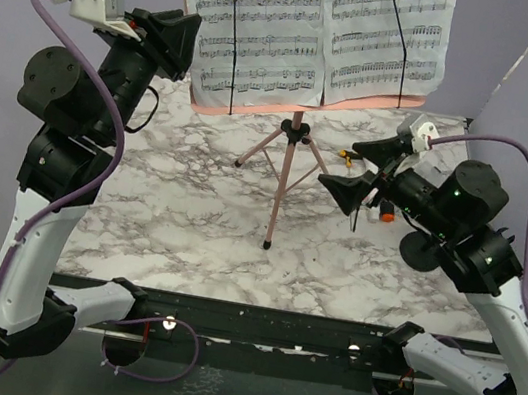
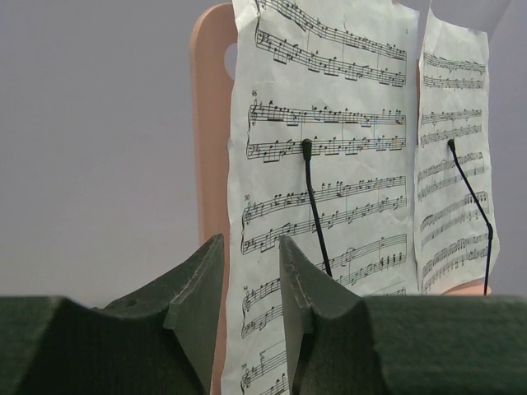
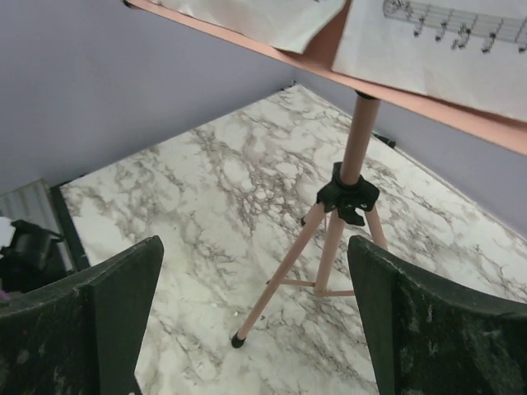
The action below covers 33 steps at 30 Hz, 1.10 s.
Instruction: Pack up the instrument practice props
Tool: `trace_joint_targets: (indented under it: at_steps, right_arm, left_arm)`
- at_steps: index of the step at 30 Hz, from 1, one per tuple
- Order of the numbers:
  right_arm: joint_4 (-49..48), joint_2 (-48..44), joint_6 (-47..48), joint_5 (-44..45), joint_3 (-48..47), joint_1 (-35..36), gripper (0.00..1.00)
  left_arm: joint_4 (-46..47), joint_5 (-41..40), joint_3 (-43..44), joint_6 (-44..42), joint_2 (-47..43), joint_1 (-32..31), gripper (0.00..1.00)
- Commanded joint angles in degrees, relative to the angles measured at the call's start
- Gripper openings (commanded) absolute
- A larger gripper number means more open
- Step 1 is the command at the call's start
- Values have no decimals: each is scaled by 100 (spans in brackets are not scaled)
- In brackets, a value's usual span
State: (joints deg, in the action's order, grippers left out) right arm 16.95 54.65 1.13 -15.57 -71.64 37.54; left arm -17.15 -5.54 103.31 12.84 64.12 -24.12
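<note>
The pink tripod music rest [image 1: 285,176] stands mid-table. Its board [image 1: 289,110] carries two white sheet-music pages [image 1: 262,25], each pinned by a thin black wire arm [image 1: 228,39]. My left gripper [image 1: 190,46] is raised beside the board's left edge, its jaws a narrow gap apart and empty. In the left wrist view [image 2: 251,239] the left page [image 2: 329,164] and the board [image 2: 210,123] lie just beyond it. My right gripper [image 1: 340,165] is wide open and empty, right of the tripod. The right wrist view [image 3: 255,247] shows the tripod legs [image 3: 288,263] ahead. A black round-based holder [image 1: 424,250] sits under my right arm. The microphones are out of view.
The marble table [image 1: 180,214] is closed in by purple walls at the back and sides. A small red-orange item [image 1: 386,216] and a small yellow thing [image 1: 349,155] lie near my right gripper, partly hidden. The tripod's black hub [image 3: 347,196] joins three spread legs.
</note>
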Motion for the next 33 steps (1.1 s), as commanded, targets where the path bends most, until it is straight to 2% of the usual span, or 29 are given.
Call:
trace_joint_targets:
  at_steps: [1,7,13,18,21,33]
  right_arm:
    - [1352,123,-84,-861,-805,19,98]
    - [599,840,-1076,-1901,-1843,17,95]
    - [25,1483,-1481,-1955,-2710,20,94]
    - [-402,1986,-1957,-1994,-3068,25,93]
    - [-743,2169,-2140,-1742,-3126,110,92]
    - [-1112,3172,-1633,-389,-3913,977,88]
  left_arm:
    - [126,206,-26,123,34,-42,35]
    - [237,294,-171,294,-3,-43,34]
    - [275,411,-225,470,-2,-40,34]
    - [291,442,-381,599,-66,-42,33]
    - [291,431,-436,644,-98,-40,33]
    - [295,326,-512,652,-175,-42,32]
